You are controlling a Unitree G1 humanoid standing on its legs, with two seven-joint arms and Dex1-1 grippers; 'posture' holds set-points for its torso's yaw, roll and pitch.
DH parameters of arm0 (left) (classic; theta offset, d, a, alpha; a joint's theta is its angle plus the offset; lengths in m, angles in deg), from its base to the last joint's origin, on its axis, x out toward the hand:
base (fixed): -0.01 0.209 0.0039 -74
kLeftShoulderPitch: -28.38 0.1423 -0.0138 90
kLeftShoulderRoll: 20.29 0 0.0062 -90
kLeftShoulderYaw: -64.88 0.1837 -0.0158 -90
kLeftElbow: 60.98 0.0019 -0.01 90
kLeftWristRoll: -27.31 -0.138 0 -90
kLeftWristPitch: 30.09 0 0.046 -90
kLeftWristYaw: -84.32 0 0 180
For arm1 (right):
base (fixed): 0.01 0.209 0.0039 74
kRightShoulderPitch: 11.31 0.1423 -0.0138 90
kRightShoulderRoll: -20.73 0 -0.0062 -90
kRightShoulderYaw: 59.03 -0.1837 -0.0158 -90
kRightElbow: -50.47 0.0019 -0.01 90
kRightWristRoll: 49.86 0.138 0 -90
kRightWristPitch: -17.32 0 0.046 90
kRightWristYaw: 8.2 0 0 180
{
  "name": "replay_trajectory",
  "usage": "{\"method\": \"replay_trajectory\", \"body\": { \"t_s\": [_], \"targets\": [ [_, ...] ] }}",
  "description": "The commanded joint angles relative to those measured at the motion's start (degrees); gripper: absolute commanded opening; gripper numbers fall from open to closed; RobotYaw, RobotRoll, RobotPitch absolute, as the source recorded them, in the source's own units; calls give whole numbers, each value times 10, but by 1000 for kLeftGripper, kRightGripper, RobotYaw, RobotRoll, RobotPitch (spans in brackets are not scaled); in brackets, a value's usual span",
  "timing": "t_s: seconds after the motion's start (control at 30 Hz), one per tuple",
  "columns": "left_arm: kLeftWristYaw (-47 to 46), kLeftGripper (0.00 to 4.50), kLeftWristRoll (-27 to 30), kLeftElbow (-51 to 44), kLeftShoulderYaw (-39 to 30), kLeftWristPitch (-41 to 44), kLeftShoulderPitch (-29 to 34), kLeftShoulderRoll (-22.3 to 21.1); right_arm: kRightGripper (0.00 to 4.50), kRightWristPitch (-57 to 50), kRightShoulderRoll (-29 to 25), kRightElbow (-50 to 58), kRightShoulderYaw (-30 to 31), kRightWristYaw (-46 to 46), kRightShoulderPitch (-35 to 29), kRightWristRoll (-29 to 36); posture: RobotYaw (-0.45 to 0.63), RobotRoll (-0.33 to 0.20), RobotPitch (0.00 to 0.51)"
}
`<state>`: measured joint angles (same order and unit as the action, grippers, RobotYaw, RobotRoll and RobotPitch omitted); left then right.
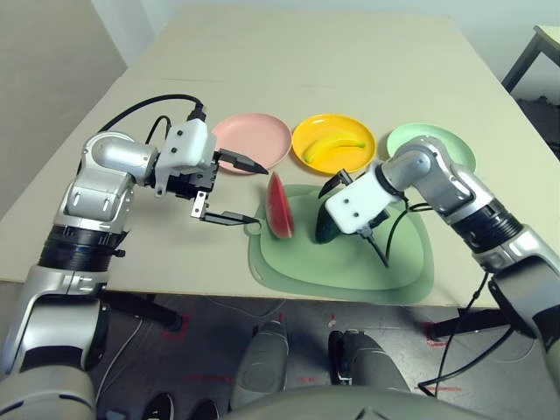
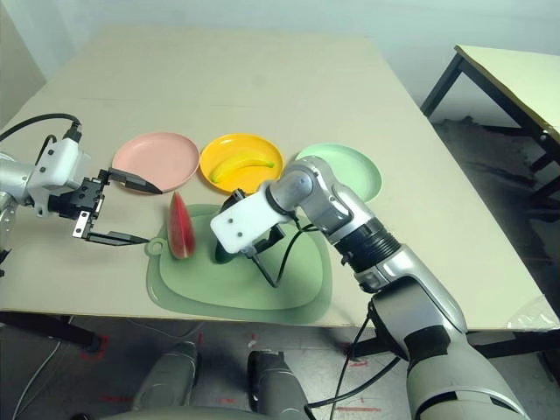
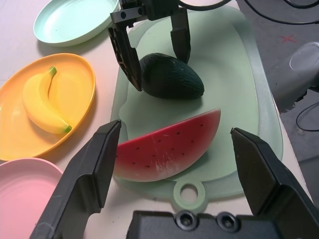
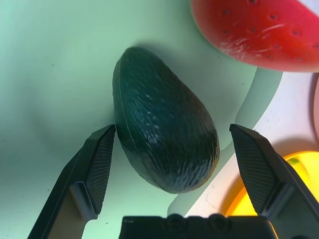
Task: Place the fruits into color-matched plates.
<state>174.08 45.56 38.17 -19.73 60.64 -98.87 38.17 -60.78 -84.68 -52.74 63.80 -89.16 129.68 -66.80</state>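
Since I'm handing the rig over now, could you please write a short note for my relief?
Left gripper: open, empty, near the watermelon wedge.
Right gripper: open, fingers on either side of the avocado.
Both fruits lie on the sage-green mat.
Done: banana on the yellow-orange plate.
Left: watermelon to the pink plate, avocado to the mint-green plate; both plates empty.

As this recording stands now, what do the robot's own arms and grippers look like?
Silver arms with black ribbed joint sections and white wrist housings, black cables looping off them; the left gripper and right gripper each have two black angular fingers.
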Motion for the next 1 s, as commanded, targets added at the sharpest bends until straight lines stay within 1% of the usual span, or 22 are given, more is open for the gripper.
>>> {"method": "replay_trajectory", "body": {
  "t_s": [0.03, 0.23, 0.33, 0.43, 0.47, 0.77, 0.87, 1.0],
  "targets": [
    [2, 4500, -4, 0, 3, -6, -2, -1, 4480, -21, 2, 2, 5, -3, -9, -2, 241, 0, 129],
    [1, 4500, -8, 5, 4, -11, -3, 0, 4480, -43, 0, 16, 4, -11, -14, 3, 242, 0, 129],
    [0, 4500, -9, 7, 4, -12, -4, 0, 4037, -52, -2, 23, 3, -16, -17, 7, 238, 0, 127],
    [0, 4500, -10, 8, 5, -13, -4, 1, 3132, -56, -2, 26, 2, -16, -18, 8, 238, 0, 127],
    [0, 4500, -10, 9, 5, -14, -4, 1, 3026, -58, -2, 26, 2, -16, -19, 8, 238, 0, 127],
    [-3, 4500, -6, 9, 6, -12, -6, 12, 3026, -70, -18, 29, -10, -23, -16, 16, 229, 0, 123],
    [-11, 4500, 11, 0, -1, 6, -8, 26, 3026, -70, -46, 17, -27, -32, 1, 22, 225, 0, 121],
    [-28, 4500, 23, -3, -8, 19, -15, 41, 3026, -64, -87, -37, -53, -27, 44, 20, 225, 0, 121]
  ]
}}
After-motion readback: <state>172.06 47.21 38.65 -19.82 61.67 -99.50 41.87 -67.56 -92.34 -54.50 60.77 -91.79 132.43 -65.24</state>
